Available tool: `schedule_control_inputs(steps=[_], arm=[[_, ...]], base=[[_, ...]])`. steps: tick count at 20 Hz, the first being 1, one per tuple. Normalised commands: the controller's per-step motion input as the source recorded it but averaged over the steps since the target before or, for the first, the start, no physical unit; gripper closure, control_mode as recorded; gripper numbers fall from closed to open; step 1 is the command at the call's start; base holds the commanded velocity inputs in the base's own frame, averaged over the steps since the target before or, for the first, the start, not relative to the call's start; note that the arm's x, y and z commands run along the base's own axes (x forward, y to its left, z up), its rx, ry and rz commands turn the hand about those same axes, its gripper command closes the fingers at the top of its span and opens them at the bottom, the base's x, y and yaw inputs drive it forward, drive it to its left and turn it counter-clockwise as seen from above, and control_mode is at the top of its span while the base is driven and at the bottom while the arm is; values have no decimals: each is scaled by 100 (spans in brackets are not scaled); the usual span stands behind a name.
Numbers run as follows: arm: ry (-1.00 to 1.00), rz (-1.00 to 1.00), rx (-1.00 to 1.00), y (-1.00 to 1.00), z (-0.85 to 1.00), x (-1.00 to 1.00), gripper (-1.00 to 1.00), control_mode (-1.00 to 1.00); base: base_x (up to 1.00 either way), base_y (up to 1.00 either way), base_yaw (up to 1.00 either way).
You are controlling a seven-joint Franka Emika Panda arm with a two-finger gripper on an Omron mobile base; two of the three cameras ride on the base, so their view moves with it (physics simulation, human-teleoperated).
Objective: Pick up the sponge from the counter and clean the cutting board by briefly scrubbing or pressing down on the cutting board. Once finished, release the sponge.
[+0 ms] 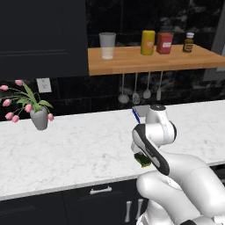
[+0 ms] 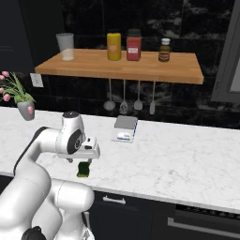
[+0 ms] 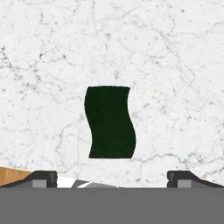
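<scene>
The jaws are spread wide, held above the sponge (image 3: 110,122) with nothing gripped. The sponge is laid green side up on the bench (image 3: 175,65).

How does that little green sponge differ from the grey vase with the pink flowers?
The sponge is a small, flat, dark green block; the vase is taller, grey and holds pink tulips. The sponge lies near the counter's front edge under the robot's hand; the vase stands further back, far off to the left. Both rest on the white marble counter.
</scene>
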Motion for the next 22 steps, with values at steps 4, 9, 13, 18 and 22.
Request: schedule_control_inputs(steps=[4, 9, 13, 18, 22], arm=[[3, 0, 0, 0, 0, 7, -100, -100], [8, 0, 0, 0, -13, 0, -100, -100], [16, 0, 2, 0, -17, 0, -100, -100], [8, 0, 0, 0, -27, 5, -100, -100], [0, 0, 0, 0, -24, 3, -100, -100]], base=[[0, 0, 0], [0, 0, 0], [0, 0, 0], [0, 0, 0], [0, 0, 0]])
